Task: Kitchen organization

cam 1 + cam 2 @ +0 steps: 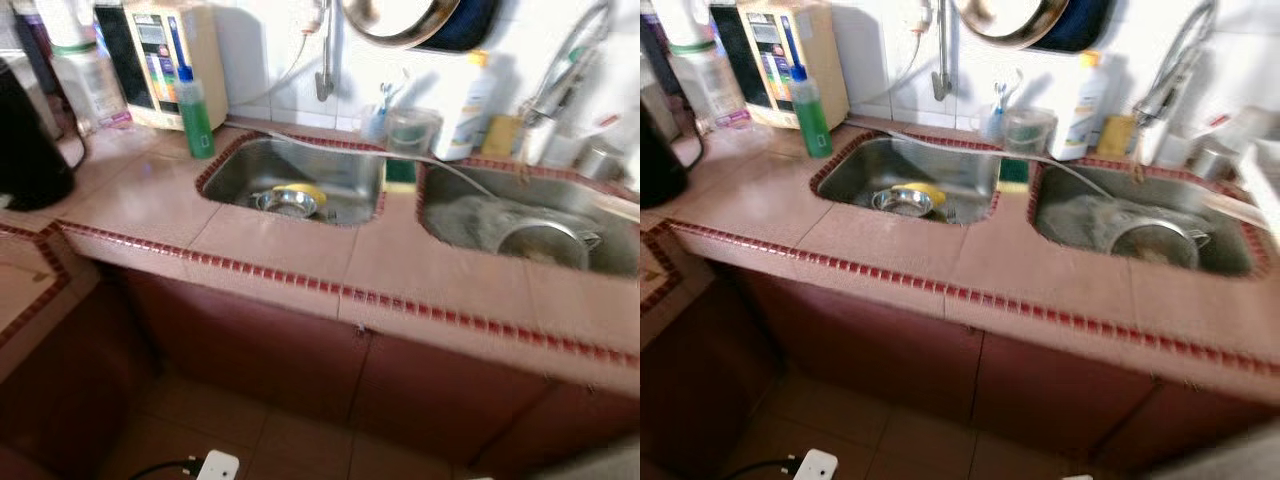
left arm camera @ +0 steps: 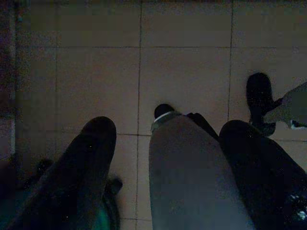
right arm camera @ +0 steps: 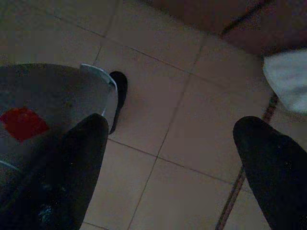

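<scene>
From the head, a tiled pink surface (image 1: 280, 245) carries two steel sinks, the left sink (image 1: 295, 180) holding a small metal bowl (image 1: 285, 203) at 6 o'clock beside something yellow, a green bottle (image 1: 194, 110) at its 10 o'clock; both wrist views show spread jaws over tiled floor (image 3: 182, 143).

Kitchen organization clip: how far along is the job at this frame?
Barely started, by the look of it. Done: nothing evident. In hand: nothing; the left end effector and right end effector hang open over the floor. Left: the small steel bowl in the left sink and the pot in the right sink.
</scene>
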You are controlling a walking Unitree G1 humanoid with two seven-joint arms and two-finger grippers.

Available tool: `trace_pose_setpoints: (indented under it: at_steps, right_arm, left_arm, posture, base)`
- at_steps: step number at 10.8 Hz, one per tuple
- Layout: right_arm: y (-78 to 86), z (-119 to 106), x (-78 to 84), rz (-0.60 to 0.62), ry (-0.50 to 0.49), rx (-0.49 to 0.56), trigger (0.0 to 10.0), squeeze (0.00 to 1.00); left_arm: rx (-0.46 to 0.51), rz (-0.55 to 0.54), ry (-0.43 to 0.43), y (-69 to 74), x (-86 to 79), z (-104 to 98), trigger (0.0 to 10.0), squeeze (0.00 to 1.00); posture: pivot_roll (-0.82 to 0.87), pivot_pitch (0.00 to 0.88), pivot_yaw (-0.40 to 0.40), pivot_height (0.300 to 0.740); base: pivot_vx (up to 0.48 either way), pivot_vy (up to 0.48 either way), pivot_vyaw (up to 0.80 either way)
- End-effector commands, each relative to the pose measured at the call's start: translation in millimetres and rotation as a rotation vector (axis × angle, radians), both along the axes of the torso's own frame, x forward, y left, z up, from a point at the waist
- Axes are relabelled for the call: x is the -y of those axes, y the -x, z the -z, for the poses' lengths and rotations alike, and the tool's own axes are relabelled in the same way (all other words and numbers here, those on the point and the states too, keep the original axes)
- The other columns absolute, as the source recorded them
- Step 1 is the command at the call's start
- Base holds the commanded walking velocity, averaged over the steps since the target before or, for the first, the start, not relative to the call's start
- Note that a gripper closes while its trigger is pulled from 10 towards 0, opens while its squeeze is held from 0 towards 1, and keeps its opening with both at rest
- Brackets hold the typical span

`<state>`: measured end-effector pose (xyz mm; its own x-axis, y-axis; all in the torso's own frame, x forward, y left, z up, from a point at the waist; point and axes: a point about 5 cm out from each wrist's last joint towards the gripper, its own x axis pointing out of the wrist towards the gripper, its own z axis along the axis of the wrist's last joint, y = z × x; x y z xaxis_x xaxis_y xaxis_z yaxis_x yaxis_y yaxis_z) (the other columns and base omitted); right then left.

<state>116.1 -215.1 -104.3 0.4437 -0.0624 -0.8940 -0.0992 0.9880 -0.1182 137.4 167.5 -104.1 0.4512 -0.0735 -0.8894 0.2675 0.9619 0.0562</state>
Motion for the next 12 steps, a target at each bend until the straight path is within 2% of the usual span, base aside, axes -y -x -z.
trace_pose_setpoints:
  at_steps: [1, 3, 5, 7, 9, 11, 12]
  right_arm:
    - [2.0, 3, -11.6, -0.008, -0.027, -0.017, 10.0, 0.00]
    - [-0.6, 3, -13.4, -0.005, -0.028, -0.014, 10.0, 0.00]
    - [0.0, 1, -5.6, 0.010, -0.023, -0.017, 10.0, 0.00]
    - [13.8, 1, 13.0, 0.033, -0.011, -0.032, 10.0, 0.00]
    - [26.9, 1, 24.1, 0.047, -0.008, -0.043, 10.0, 0.00]
    - [28.4, 2, 19.7, 0.045, -0.015, -0.042, 10.0, 0.00]
    - [25.1, 4, 8.7, 0.038, -0.025, -0.036, 10.0, 0.00]
  left_arm:
    - [-0.047, 0.006, -0.008, 9.8, 0.6, 4, 10.0, 0.00]
    - [-0.046, 0.008, -0.008, 9.9, 0.7, 4, 10.0, 0.00]
    - [-0.045, 0.009, -0.010, 9.6, 0.5, 4, 10.0, 0.00]
    - [-0.045, 0.004, -0.010, 9.6, -0.2, 4, 10.0, 0.00]
    - [-0.046, 0.000, -0.010, 9.3, -0.6, 4, 10.0, 0.00]
    - [-0.046, -0.002, -0.009, 8.4, -0.6, 3, 10.0, 0.00]
    - [-0.045, -0.002, -0.010, 7.8, -0.8, 3, 10.0, 0.00]
  posture:
    - [-0.13, 0.000, -0.005, 0.740]
    - [-0.13, 0.000, -0.005, 0.740]
    - [-0.13, 0.000, -0.006, 0.740]
    - [-0.13, 0.000, -0.005, 0.740]
    - [-0.13, 0.000, -0.003, 0.740]
    - [-0.12, 0.000, -0.004, 0.740]
    - [-0.12, 0.000, -0.002, 0.740]
  base:
    - [-0.270, 0.000, 0.00]
    - [-0.246, 0.000, 0.00]
    - [0.000, 0.000, 0.00]
    - [0.000, 0.000, 0.00]
    - [-0.122, 0.000, 0.00]
    - [-0.262, 0.000, 0.00]
    - [-0.289, 0.000, 0.00]
